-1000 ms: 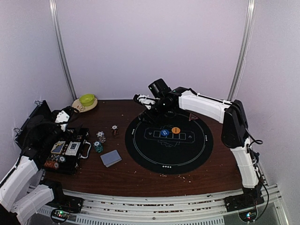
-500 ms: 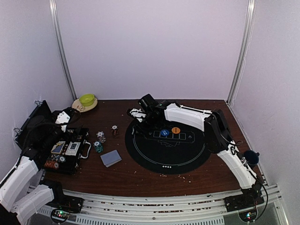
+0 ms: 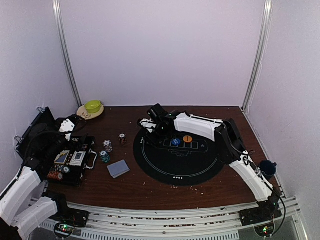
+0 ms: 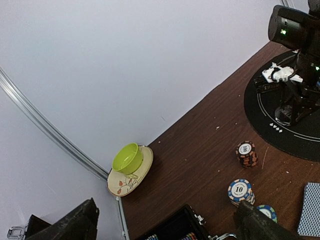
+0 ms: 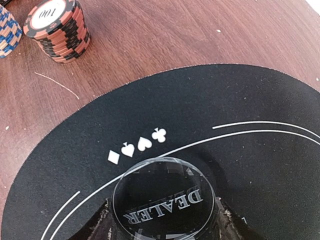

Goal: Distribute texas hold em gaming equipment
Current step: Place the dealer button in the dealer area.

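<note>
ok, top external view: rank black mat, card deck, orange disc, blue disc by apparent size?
1. black mat
2. card deck
3. orange disc and blue disc, tied: they look the same size.

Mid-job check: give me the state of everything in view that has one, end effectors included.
Right end effector, shut on the dealer button.
Dealer button, gripped, over the mat edge.
Left end effector, open, empty.
Chip case, lid open.
Card deck, face down, squared.
Chip stacks, three, upright, on the table.
Blue button, flat on the mat.
Orange button, flat on the mat.
Green bowl, upright on its saucer.
</note>
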Available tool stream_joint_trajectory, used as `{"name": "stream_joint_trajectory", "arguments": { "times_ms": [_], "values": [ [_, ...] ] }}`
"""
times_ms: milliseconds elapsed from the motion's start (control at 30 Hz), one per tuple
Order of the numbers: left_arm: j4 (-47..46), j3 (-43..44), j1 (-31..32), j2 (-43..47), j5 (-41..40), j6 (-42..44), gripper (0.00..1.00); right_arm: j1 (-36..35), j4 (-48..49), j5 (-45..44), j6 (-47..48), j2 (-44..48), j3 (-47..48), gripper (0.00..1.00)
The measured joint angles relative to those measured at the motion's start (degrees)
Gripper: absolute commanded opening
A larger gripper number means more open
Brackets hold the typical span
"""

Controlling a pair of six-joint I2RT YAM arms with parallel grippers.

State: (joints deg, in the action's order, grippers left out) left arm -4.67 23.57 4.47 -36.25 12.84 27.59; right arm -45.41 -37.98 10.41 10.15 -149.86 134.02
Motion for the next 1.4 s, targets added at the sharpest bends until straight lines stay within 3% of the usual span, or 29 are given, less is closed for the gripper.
{"name": "stream_joint_trajectory", "arguments": {
  "times_ms": [667, 1167, 1400],
  "values": [
    [0.0, 0.0, 0.0, 0.0, 0.0, 0.0, 0.98, -0.3, 0.2, 0.3, 0.4, -1.4, 1.8, 0.51],
    [0.0, 0.0, 0.0, 0.0, 0.0, 0.0, 0.98, -0.4, -0.9, -2.2, 2.3, -0.2, 1.6, 0.99],
    [0.0, 0.0, 0.0, 0.0, 0.1, 0.0, 0.98, -0.4, -4.0, -5.7, 5.6, 11.2, -3.5, 1.00]
  ]
}}
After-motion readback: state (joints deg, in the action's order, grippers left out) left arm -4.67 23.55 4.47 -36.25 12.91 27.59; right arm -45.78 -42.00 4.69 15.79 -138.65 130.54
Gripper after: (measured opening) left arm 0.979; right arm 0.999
